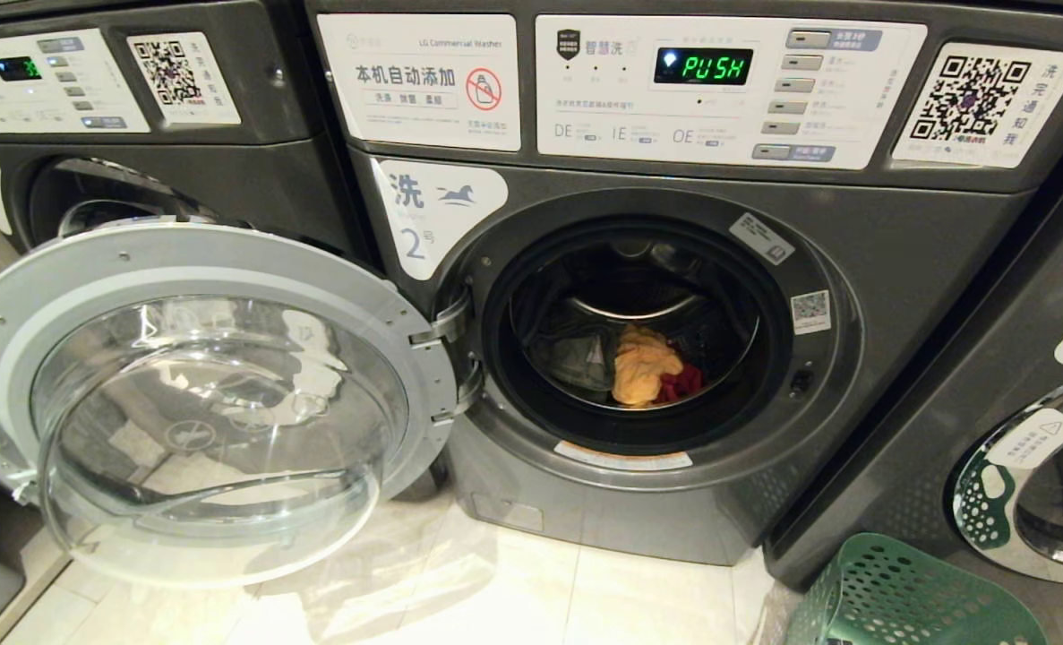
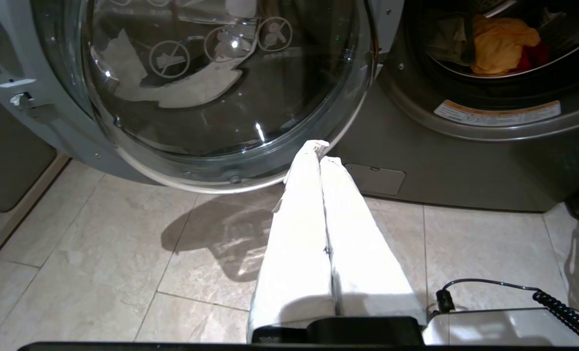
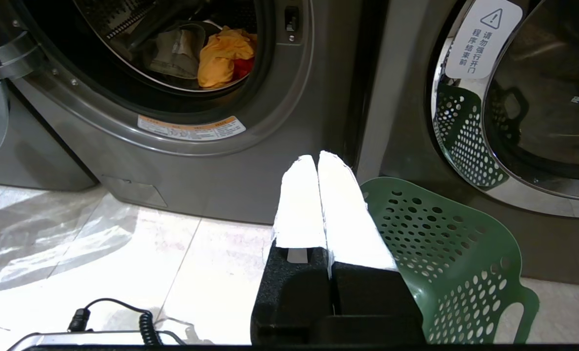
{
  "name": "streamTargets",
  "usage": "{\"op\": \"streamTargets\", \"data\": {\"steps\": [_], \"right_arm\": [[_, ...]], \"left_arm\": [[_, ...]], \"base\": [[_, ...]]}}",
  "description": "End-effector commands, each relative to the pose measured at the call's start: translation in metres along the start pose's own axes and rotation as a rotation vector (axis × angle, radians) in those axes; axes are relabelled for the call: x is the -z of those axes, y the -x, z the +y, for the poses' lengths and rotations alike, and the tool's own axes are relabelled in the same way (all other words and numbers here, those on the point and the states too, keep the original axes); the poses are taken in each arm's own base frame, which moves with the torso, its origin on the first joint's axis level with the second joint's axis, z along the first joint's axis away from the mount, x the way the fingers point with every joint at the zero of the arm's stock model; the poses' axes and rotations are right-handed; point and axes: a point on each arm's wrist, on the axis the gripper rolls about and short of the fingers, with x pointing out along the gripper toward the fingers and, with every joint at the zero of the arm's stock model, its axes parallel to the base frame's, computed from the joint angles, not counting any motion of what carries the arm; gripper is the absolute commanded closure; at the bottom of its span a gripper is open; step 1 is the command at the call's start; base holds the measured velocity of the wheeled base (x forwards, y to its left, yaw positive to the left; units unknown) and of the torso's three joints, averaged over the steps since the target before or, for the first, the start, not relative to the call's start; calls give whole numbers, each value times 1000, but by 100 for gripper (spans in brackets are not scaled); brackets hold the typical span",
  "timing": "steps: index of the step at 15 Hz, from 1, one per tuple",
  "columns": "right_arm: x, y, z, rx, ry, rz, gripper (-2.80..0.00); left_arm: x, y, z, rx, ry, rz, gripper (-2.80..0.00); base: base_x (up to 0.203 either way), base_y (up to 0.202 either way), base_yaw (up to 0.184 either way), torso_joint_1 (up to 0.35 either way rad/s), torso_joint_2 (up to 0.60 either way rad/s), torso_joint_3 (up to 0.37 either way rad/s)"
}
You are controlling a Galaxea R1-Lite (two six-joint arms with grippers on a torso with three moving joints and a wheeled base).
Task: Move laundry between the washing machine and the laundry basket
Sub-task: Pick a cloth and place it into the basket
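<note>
From the head camera I see the washing machine (image 1: 638,358) with its door (image 1: 200,394) swung open to my nine o'clock. The laundry (image 1: 643,363) sits low in the drum, and the laundry basket (image 1: 898,596) is cut off at five o'clock. Neither arm shows here.

On the left wrist camera, the left gripper (image 2: 318,146) has its fingers clenched on nothing, and the clothes lie up at one o'clock, well apart.

On the right wrist camera, the right gripper (image 3: 317,158) is likewise clenched and empty, beside the basket. The clothes lie at eleven o'clock. I judge neither arm clearly nearer. The jeans are hard to make out in the drum's shadow.
</note>
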Motion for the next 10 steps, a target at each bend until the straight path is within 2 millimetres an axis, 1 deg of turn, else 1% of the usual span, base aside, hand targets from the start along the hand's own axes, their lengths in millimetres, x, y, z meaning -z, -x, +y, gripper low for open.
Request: {"op": "streamTargets", "data": {"steps": [1,4,6,10], "right_arm": [[0,0,0,-1,-1,0,0],[0,0,0,-1,-1,0,0],[0,0,0,-3,4,0,0],[0,0,1,-26,80,2,0]], "left_arm": [[0,0,0,-1,0,1,0],[0,0,0,0,2,3,0],[0,0,0,0,2,3,0],[0,0,0,0,2,3,0]], "base": [[0,0,0,0,0,0],[0,0,0,3,2,-99],[0,0,0,4,6,-177],[0,0,0,0,1,-192]]}}
